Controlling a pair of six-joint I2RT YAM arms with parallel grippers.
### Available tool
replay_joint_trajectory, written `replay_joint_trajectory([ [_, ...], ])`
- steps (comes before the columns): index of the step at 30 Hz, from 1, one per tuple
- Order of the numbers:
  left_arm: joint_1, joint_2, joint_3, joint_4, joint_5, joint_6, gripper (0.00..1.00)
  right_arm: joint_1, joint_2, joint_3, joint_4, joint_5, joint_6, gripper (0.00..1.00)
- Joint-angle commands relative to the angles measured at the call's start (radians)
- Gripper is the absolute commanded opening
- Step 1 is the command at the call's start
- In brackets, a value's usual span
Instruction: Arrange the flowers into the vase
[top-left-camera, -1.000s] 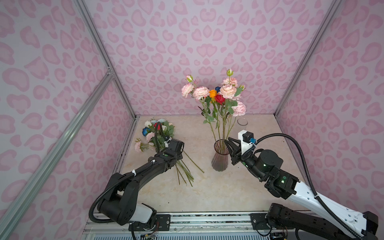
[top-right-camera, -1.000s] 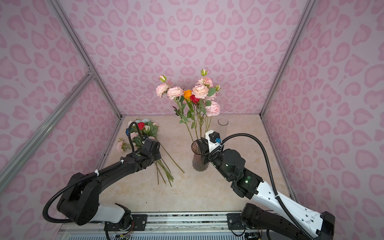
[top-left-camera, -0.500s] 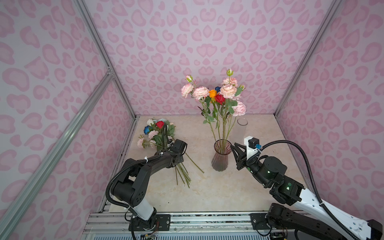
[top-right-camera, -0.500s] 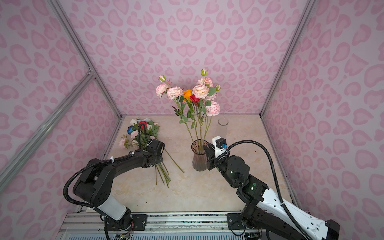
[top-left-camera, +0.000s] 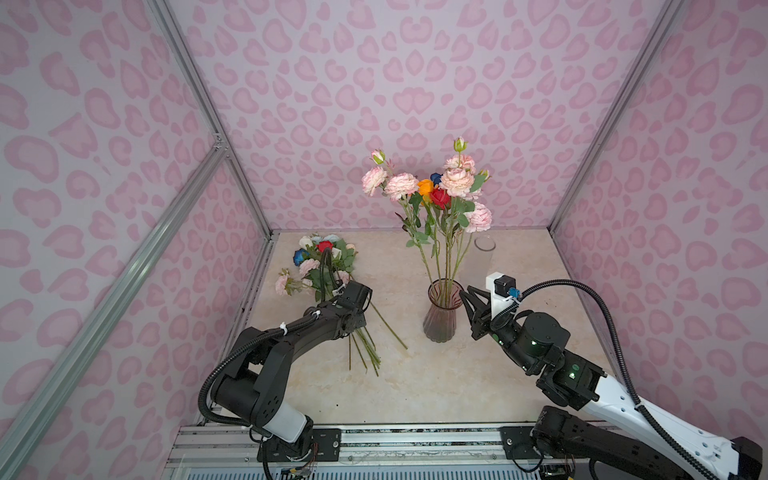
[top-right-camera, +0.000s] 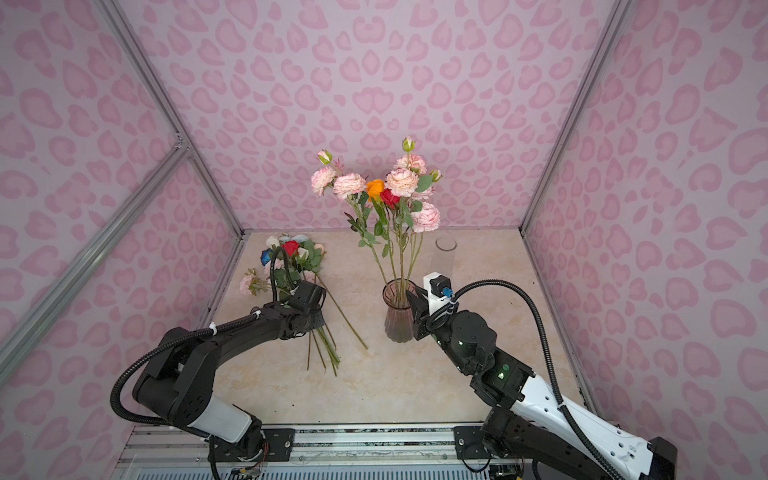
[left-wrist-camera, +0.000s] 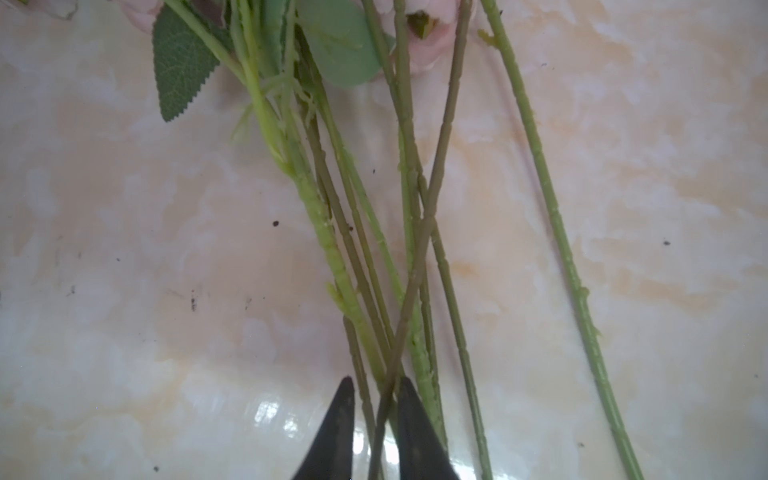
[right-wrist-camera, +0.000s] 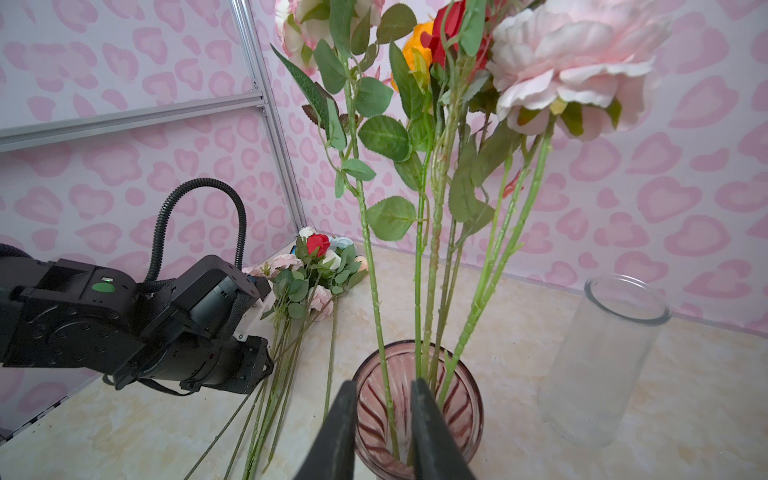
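Observation:
Several flowers (top-left-camera: 432, 191) (top-right-camera: 382, 191) (right-wrist-camera: 561, 62) stand in the ribbed pink glass vase (top-left-camera: 440, 324) (top-right-camera: 397, 324) (right-wrist-camera: 465, 415). More flowers (top-left-camera: 324, 262) (top-right-camera: 291, 257) lie in a pile on the table at the left. Their stems (left-wrist-camera: 374, 291) run toward the front. My left gripper (left-wrist-camera: 374, 384) is down on the pile's stems, jaws narrow with two crossing stems between them. In both top views its wrist hides its fingers. My right gripper (top-left-camera: 467, 295) (top-right-camera: 413, 297) (right-wrist-camera: 384, 386) hovers at the vase rim's right side, jaws slightly apart and holding nothing.
An empty clear glass cylinder (top-left-camera: 484, 249) (top-right-camera: 445, 253) (right-wrist-camera: 602, 365) stands behind and right of the vase. Pink patterned walls with aluminium posts (top-left-camera: 245, 178) enclose the marble-look table (top-left-camera: 415, 382) on three sides. One loose stem (top-left-camera: 388, 328) angles from the pile toward the vase.
My left gripper's jaws have narrowed around stems in the pile and the left arm has shifted slightly. My right gripper has drawn back a little from the vase rim.

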Motion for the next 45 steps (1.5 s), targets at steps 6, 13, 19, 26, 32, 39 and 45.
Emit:
replay_joint_trajectory([
  [6,-0.033,-0.13,-0.074,-0.037,0.039,-0.004,0.26,0.0,0.001,-0.003,0.019,-0.014,0.02,0.25],
  [13,-0.043,-0.229,-0.144,-0.031,0.068,-0.003,0.29,0.0,0.011,0.002,0.022,-0.033,0.039,0.24],
  [19,-0.042,-0.204,-0.184,0.001,0.097,-0.008,0.22,0.001,-0.002,0.003,0.009,-0.033,0.045,0.24],
  [26,-0.042,-0.198,-0.176,0.012,0.116,0.028,0.04,0.001,-0.01,0.007,0.001,-0.028,0.049,0.24],
  [32,-0.042,-0.297,-0.139,-0.025,0.142,0.08,0.03,0.002,-0.012,0.002,0.006,-0.026,0.055,0.24],
  [39,-0.043,-0.436,-0.1,-0.015,0.253,0.108,0.03,0.001,-0.013,-0.004,0.023,-0.025,0.057,0.24],
  [45,-0.049,-0.569,-0.096,0.023,0.224,0.103,0.03,0.002,-0.013,0.01,0.014,-0.026,0.053,0.24],
])
